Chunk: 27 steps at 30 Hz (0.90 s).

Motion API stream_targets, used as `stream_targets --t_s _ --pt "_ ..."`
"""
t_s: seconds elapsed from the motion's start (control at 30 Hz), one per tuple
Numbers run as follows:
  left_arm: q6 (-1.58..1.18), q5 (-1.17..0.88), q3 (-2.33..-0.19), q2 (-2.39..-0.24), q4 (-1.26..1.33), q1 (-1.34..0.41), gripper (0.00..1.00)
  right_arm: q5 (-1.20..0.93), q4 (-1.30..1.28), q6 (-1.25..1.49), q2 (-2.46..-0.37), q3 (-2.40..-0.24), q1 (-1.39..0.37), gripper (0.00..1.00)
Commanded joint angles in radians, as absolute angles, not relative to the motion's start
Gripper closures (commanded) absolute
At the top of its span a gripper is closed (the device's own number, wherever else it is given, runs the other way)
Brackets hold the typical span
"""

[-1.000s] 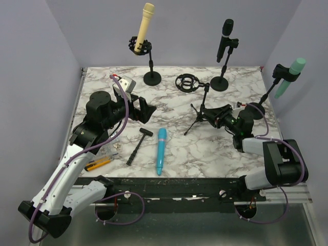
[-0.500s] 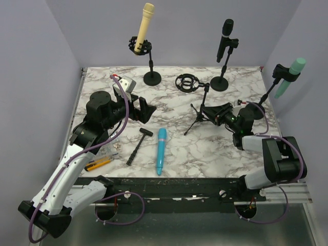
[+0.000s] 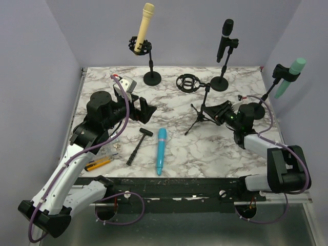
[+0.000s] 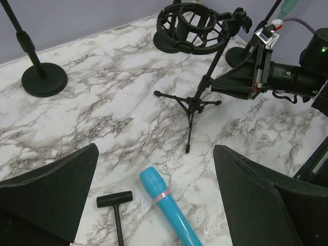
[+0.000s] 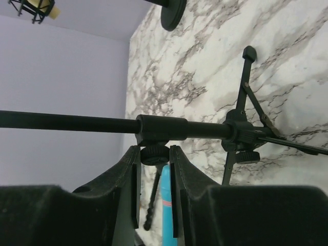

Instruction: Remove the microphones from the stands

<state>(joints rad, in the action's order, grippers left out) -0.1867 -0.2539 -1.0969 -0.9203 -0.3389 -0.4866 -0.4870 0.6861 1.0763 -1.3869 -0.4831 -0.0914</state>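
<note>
Left arm (image 3: pixel 66 169): base at 7 o'clock of the top view, links rising toward 1 o'clock, wrist bent toward 3 o'clock.
Left gripper (image 3: pixel 146 110): jaws spread wide, holding nothing.
Right arm (image 3: pixel 256 143): base at 5 o'clock, forearm low, reaching toward 10 o'clock.
Right gripper (image 3: pixel 205 109): pointing toward 9 o'clock, fingers (image 5: pixel 128 174) pinched on the stand knob (image 5: pixel 155 154).
</note>
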Motion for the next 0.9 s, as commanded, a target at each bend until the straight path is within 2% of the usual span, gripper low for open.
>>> stream_targets --t_s 0.0,0.2,0.57,0.87 --pt "-0.182 -0.242 -1.095 -0.923 -0.333 -0.491 0.01 -0.274 0.348 0.805 -1.356 -0.524 -0.139 1.0" --pt "-0.181 -0.23 -1.091 -0.926 -0.328 -0.492 0.01 0.005 0.146 0.624 -1.343 -0.635 -0.308 1.0" --pt "-0.182 -0.234 -1.091 -0.927 -0.327 -0.495 0.01 0.471 -0.042 0.386 -1.341 -0.768 -0.504 1.0" --pt "-0.183 -0.231 -1.083 -0.93 -0.321 -0.5 0.01 0.743 -0.119 0.233 -1.398 -0.891 -0.66 0.99"
